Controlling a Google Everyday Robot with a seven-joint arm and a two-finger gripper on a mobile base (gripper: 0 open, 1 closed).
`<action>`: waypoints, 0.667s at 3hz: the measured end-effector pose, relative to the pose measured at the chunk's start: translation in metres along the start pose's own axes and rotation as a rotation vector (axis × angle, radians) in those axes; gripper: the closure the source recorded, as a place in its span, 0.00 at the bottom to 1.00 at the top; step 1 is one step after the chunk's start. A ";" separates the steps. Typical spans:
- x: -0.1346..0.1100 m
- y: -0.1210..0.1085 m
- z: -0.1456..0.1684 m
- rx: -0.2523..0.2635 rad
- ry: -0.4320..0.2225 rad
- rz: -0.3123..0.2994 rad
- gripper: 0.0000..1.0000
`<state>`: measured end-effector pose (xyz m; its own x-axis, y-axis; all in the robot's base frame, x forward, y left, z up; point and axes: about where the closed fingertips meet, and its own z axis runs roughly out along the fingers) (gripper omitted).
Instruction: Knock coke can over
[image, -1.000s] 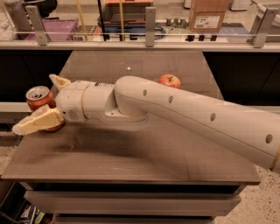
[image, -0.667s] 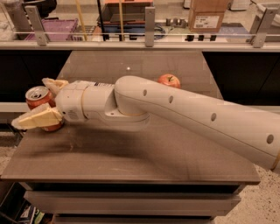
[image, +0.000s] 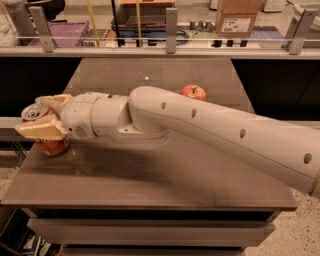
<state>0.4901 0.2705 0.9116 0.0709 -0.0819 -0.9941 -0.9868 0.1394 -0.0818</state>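
Note:
The coke can (image: 51, 146) stands at the left edge of the brown table (image: 165, 175), red-orange with a silver top, upright. My gripper (image: 32, 116) is at the can. Its cream fingers stand apart on either side of it: the near finger (image: 41, 131) crosses the can's front and the far finger (image: 56, 99) lies behind its top. The can's middle is hidden by the near finger. My white arm reaches in from the right across the table.
A red apple (image: 193, 92) lies behind the arm at the table's middle back. A counter with a glass rail, boxes and crates runs along the far side. The table's left edge is right beside the can.
My gripper has moved a little to the left, and the can has shifted left with it and is still upright.

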 end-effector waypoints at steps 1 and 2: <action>-0.001 0.002 0.001 -0.003 -0.001 -0.002 0.88; -0.002 0.003 0.003 -0.006 -0.001 -0.004 1.00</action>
<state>0.4870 0.2737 0.9136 0.0750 -0.0813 -0.9939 -0.9875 0.1328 -0.0854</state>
